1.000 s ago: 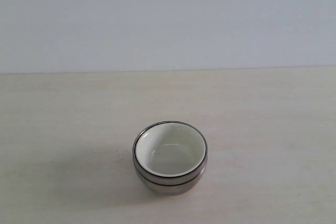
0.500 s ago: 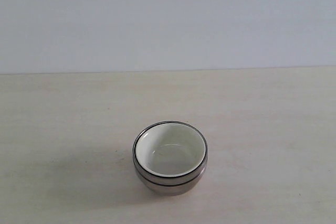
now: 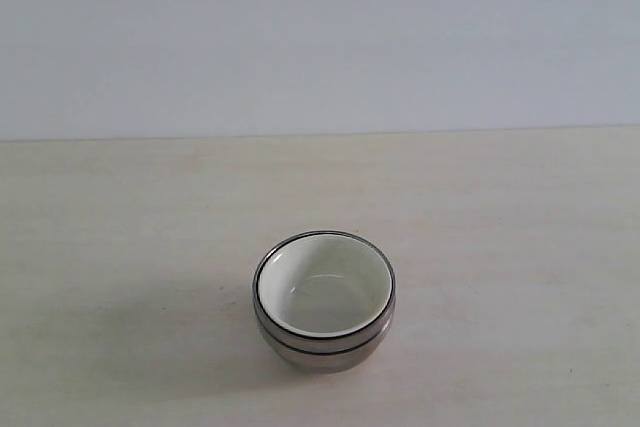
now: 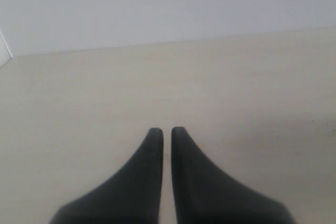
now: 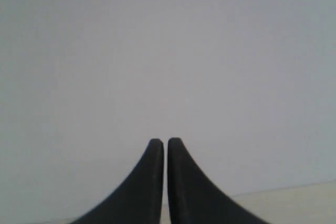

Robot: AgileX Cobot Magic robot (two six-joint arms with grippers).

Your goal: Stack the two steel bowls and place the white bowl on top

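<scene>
In the exterior view, the white bowl [image 3: 325, 292] sits nested inside the two steel bowls [image 3: 322, 357], its cream inside facing up. The metal rim rings it and a dark line runs round the shiny side below. The stack stands upright on the pale table [image 3: 120, 217], near the front edge of the view and about midway across, with a plain wall [image 3: 320, 37] behind. In the left wrist view, the left gripper [image 4: 166, 131] hangs over bare tabletop [image 4: 79, 93]. Its two dark fingers are drawn together on themselves, with only a thin slit between the tips. In the right wrist view, the right gripper [image 5: 165, 141] points at the wall [image 5: 168, 51], a strip of table [image 5: 294, 203] showing beside it. Its fingers likewise close tip to tip.
</scene>
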